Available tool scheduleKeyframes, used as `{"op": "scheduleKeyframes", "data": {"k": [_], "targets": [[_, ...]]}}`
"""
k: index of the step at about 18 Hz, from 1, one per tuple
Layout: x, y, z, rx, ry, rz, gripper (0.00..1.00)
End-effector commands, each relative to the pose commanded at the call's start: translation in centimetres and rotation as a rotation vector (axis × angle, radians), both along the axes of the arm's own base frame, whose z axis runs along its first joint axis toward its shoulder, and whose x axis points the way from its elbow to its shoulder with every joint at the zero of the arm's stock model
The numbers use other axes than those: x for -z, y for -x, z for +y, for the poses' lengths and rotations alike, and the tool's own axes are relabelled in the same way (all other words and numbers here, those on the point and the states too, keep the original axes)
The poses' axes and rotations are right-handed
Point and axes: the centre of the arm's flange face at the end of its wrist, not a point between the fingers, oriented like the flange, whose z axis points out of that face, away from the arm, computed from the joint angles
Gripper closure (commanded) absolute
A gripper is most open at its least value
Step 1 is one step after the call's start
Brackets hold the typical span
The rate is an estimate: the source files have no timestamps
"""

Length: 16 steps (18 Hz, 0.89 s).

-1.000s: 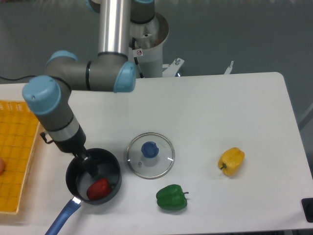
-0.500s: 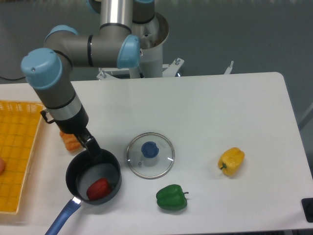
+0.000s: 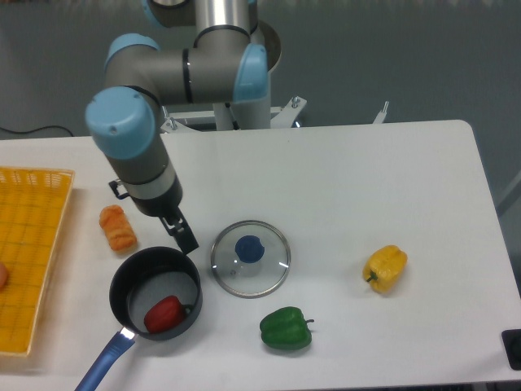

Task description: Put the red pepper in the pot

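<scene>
The gripper [image 3: 184, 236] hangs well above the far rim of the pot [image 3: 124, 287], fingers pointing down and toward the camera; it holds nothing, but from this angle the dark fingers overlap each other, so how far apart they stand cannot be told. The red pepper [image 3: 164, 314] lies inside the pot on the grey floor, toward the near side and close to where the blue handle [image 3: 103, 367] joins — by that position the placement looks done, and the remaining risks are in the retreat. The fingertips are well above the pot's rim, but a sideways move taken too low could clip the rim and slide the pot, or tip it enough for the glossy pepper to roll. The glass lid [image 3: 250, 257] lies flat on the table just right of the pot, and a pushed pot would strike it. The orange ridged lump [image 3: 119, 227] sits just left of the gripper, beside the pot's far-left edge; a swing that way at table height would knock it toward the yellow tray [image 3: 32, 244]. The long handle overhangs toward the near table edge, so any nudge to the pot acts with leverage there. The green pepper [image 3: 286, 328] and the yellow pepper [image 3: 384, 269] lie well apart to the right — outside any likely path. A vertical lift before any lateral travel would avoid each of these.
</scene>
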Motion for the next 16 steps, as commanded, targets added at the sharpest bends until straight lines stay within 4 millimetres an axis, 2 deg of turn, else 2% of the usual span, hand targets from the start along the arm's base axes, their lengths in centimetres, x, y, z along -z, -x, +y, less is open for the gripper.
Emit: {"op": "scheduleKeyframes", "data": {"k": [2,5,8,12,16], "targets": [[0.2,2.4,-1.0,0.008,-0.009,-0.02,0.0],[0.8,5.9,-2.6,0.11,-0.003,-0.033,0.0],[2.2,8.1,-3.3,0.111,0.007,-0.041,0.0],[3.9,9.7,-3.7,0.092,0.024,-0.052,0.0],[3.9,9.8,-3.6,0.092,0.021,-0.048,0.0]]}}
